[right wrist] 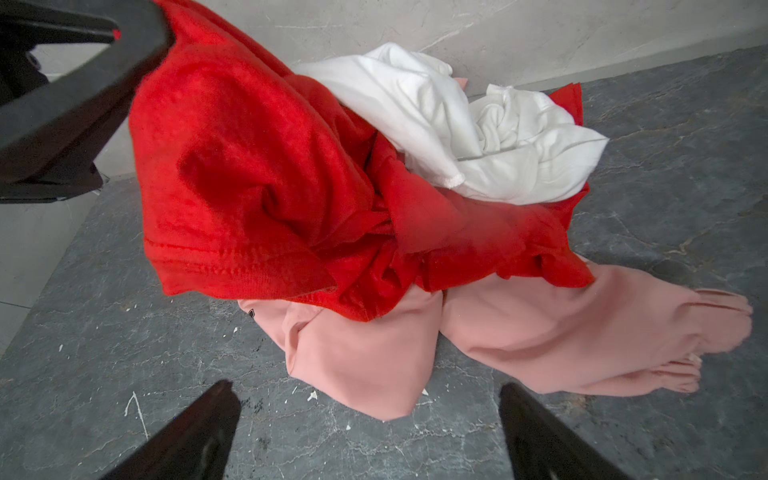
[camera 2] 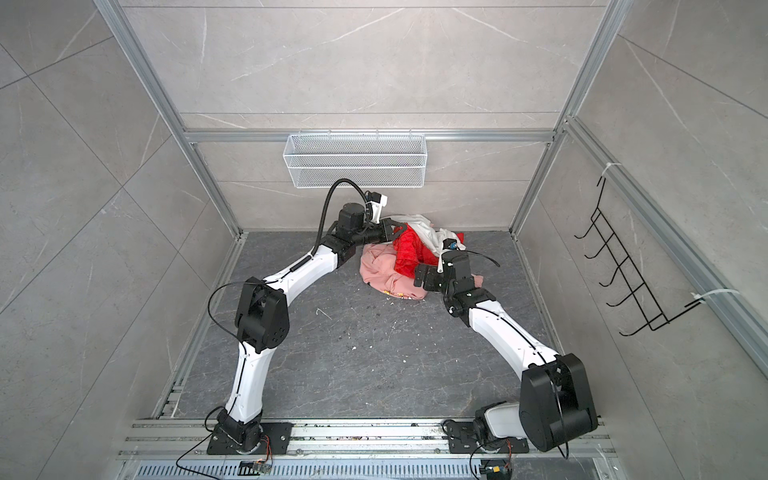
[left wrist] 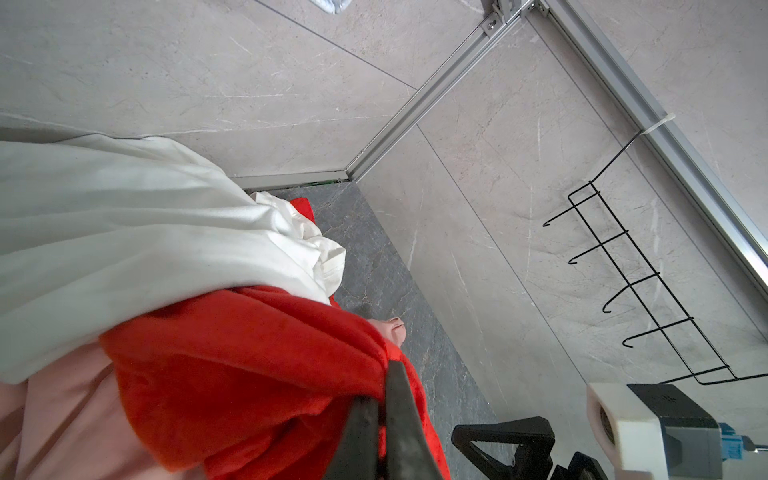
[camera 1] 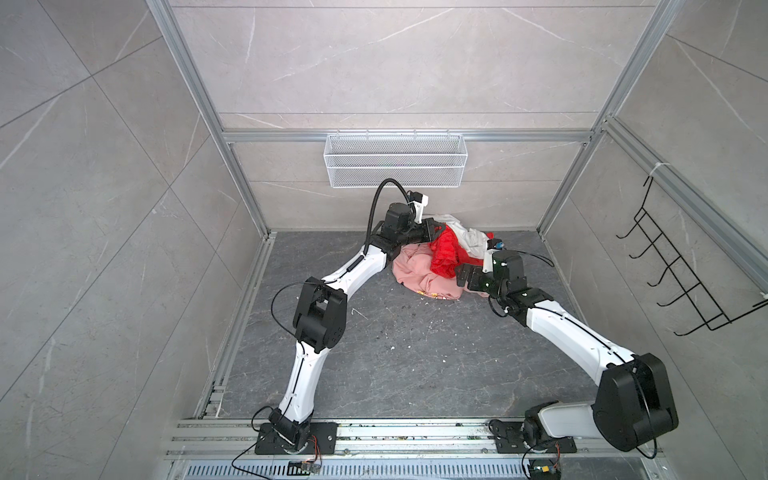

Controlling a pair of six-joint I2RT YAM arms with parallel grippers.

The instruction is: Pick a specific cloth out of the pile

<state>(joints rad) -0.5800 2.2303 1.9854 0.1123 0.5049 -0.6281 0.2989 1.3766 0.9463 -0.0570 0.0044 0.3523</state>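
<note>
Near side: bare floor (camera 1: 395, 357) in front of the pile (camera 1: 440, 257), open.
Far side: back wall (camera 1: 316, 208) close behind the pile; tight.
Overhead: wire basket (camera 1: 395, 162) on that wall.
Right flank: hook rack (camera 1: 681, 270) on side wall (camera 1: 623, 232), well apart.

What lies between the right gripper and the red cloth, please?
In the right wrist view, the pink garment lies between the right gripper and the red cloth, past a strip of floor.

Readable text: none that you can make out in any view.
Print (camera 1: 432, 296): small yellow and red marks on the near hem of the pale pink garment (camera 1: 415, 274) in the pile (camera 1: 446, 253), in both top views; too small to read.
Tag (right wrist: 250, 313): small dark patch on that garment's edge, right wrist view; illegible.
</note>
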